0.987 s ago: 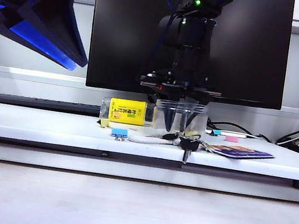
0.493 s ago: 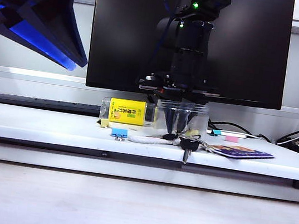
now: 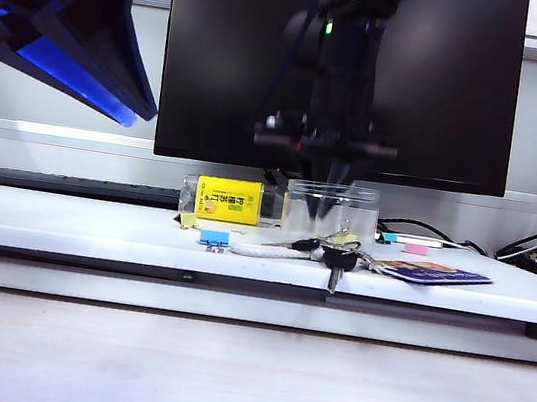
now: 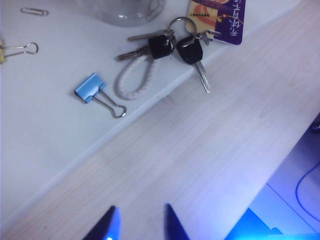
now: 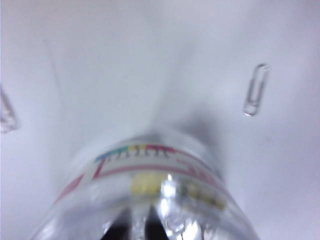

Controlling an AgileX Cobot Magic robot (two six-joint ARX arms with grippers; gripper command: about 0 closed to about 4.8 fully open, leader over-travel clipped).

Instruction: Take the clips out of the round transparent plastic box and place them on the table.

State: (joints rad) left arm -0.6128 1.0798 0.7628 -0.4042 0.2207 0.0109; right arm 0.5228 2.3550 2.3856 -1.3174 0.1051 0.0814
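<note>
Where the right hand is: the right hand (image 3: 323,207) hangs straight down from its arm in front of the dark monitor (image 3: 220,52), its fingertips dipped through the open top of the round transparent plastic box (image 3: 292,210).
Right hand, state: in the right wrist view its two dark fingertips (image 5: 122,225) stand close together inside the box (image 5: 75,200); I cannot tell whether they pinch anything.
Clips: yellowish clips (image 5: 147,184) lie on the box floor just beyond those fingertips, blurred; one more yellow clip (image 4: 17,49) lies on the tabletop (image 4: 40,125), at the edge of the left wrist view.
Box: upright on the white tabletop (image 3: 63,221), just beside the yellow packet (image 3: 228,200) and behind the keys (image 3: 338,260).
Left hand: the left hand (image 4: 140,227) hangs high at the left of the exterior view (image 3: 73,20), well apart from the box (image 4: 122,10), over the pale wood surface (image 4: 200,165) in front of the tabletop.
Left hand, state: fingers spread, nothing between them.
Nearby on the tabletop: a blue binder clip (image 4: 92,90), a bunch of keys (image 4: 190,50) with a white cord loop (image 4: 132,82), a printed card (image 4: 217,20), a wire paper clip (image 5: 255,90).
</note>
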